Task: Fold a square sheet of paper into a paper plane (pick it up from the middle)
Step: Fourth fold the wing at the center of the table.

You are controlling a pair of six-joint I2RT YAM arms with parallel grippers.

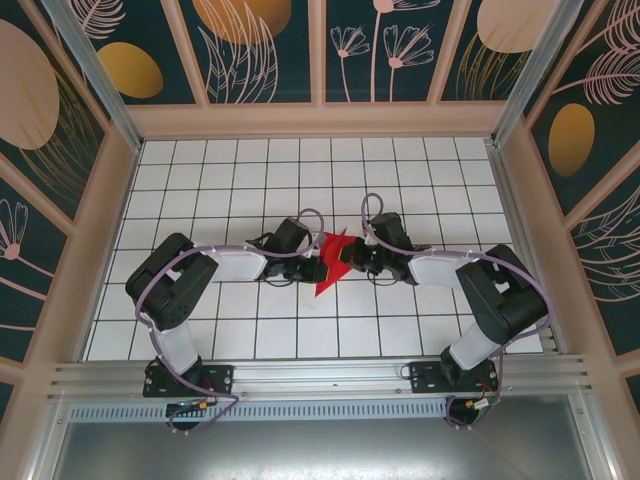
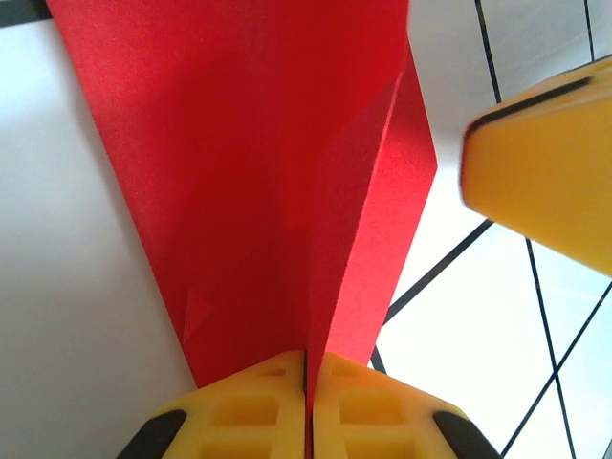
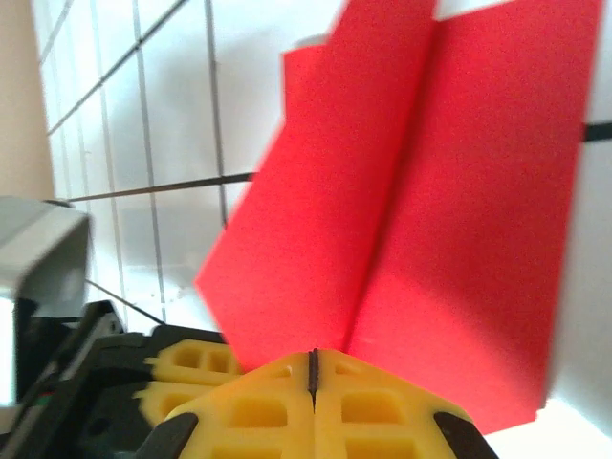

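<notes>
Over the middle of the white tiled worktop point(image 1: 200, 330), the two claws meet almost tip to tip with the folded red paper point(image 1: 328, 262) between them. From above, the paper is a pointed shape with its narrow tip toward the near edge. The left claw point(image 1: 308, 262) reaches it from the left side and the right claw point(image 1: 347, 262) from the right. In the left wrist view, the left claw point(image 2: 308, 368) has its yellow fingers point(image 2: 249, 411) pressed together on a crease of the paper point(image 2: 249, 163), which fans away from them in layers. In the right wrist view, the right claw point(image 3: 314, 359) is likewise pinched tight on the paper point(image 3: 411, 191), which spreads in two flaps either side of a fold.
</notes>
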